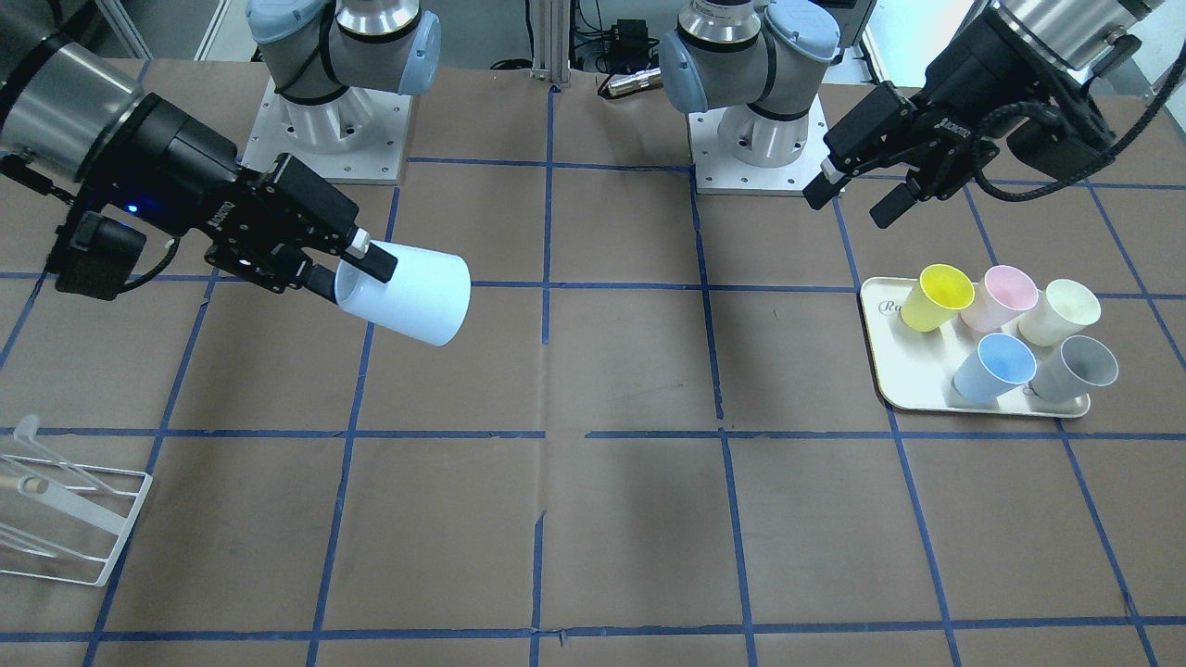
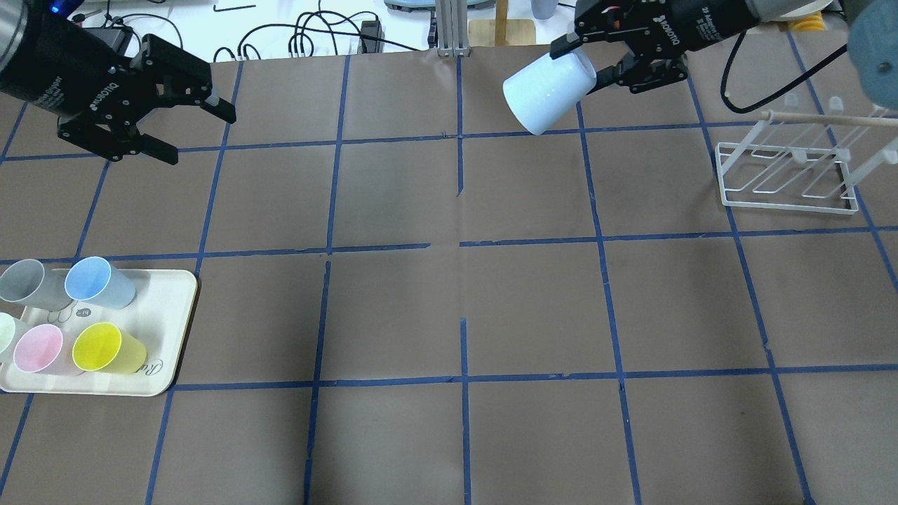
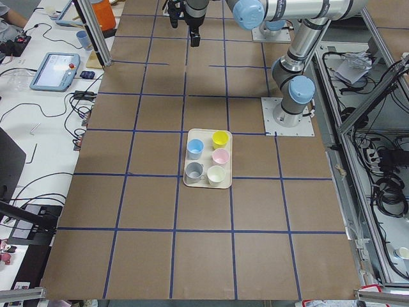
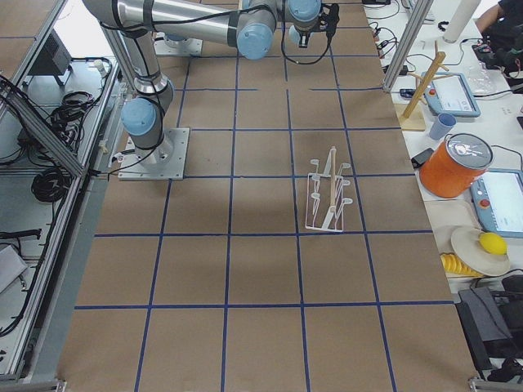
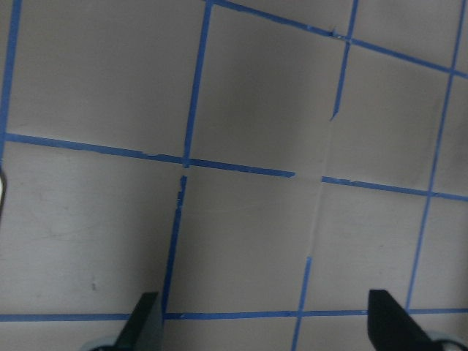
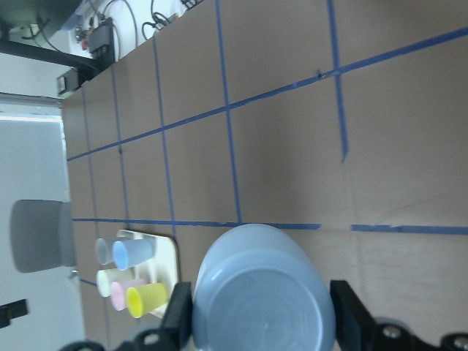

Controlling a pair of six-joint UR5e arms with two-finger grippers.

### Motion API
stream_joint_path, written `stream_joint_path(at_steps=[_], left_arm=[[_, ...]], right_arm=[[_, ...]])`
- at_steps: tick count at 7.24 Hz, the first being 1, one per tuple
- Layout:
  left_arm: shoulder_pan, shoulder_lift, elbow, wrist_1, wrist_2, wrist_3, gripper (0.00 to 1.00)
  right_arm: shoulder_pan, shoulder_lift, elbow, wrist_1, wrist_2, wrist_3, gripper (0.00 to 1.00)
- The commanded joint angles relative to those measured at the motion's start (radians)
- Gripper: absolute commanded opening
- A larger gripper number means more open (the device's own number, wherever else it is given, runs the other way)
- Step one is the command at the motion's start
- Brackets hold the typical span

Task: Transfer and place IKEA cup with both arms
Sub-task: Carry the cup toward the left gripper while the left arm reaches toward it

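Observation:
My right gripper (image 1: 357, 273) is shut on the base end of a pale sky-blue IKEA cup (image 1: 412, 296) and holds it on its side above the table, open end pointing toward the table's middle. The overhead view shows the same cup (image 2: 544, 95) in that gripper (image 2: 586, 64) near the far edge. In the right wrist view the cup's base (image 6: 263, 300) sits between the fingers. My left gripper (image 1: 851, 207) is open and empty, raised above the table behind the tray. It also shows in the overhead view (image 2: 196, 135) and in its wrist view (image 5: 267, 325).
A cream tray (image 2: 172, 308) on my left side holds a second blue cup (image 2: 98, 280), a grey cup (image 2: 28, 284), a yellow cup (image 2: 109, 347), a pink cup and a cream cup. A white wire rack (image 2: 786, 175) with a wooden rod stands on my right side.

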Motion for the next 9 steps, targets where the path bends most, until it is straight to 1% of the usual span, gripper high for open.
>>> stream_joint_path(at_steps=[1, 2, 4, 5, 6, 7, 8, 9], left_arm=[[0.048, 0.028, -0.049, -0.007, -0.281, 0.001, 1.0], [0.053, 0.034, -0.065, -0.009, -0.381, 0.001, 1.0], [0.055, 0.051, -0.161, 0.005, -0.625, 0.01, 1.0], [0.042, 0.074, -0.212, 0.022, -0.728, 0.007, 1.0], [0.032, 0.078, -0.268, 0.069, -0.811, 0.009, 1.0], [0.01, 0.088, -0.327, 0.217, -0.866, 0.006, 1.0], [-0.031, 0.097, -0.365, 0.368, -0.867, -0.002, 1.0], [-0.062, 0.106, -0.378, 0.485, -0.864, -0.017, 1.0]], right_arm=[[0.026, -0.001, 0.092, -0.01, 0.304, 0.174, 0.23], [0.026, -0.002, 0.149, -0.03, 0.394, 0.207, 0.22], [0.034, -0.007, 0.214, -0.034, 0.548, 0.213, 0.22], [0.046, -0.006, 0.22, -0.031, 0.592, 0.216, 0.21], [0.072, -0.004, 0.22, -0.034, 0.641, 0.254, 0.2], [0.104, -0.002, 0.22, -0.038, 0.642, 0.258, 0.2], [0.115, -0.001, 0.22, -0.038, 0.636, 0.258, 0.2], [0.117, -0.002, 0.22, -0.032, 0.63, 0.259, 0.2]])
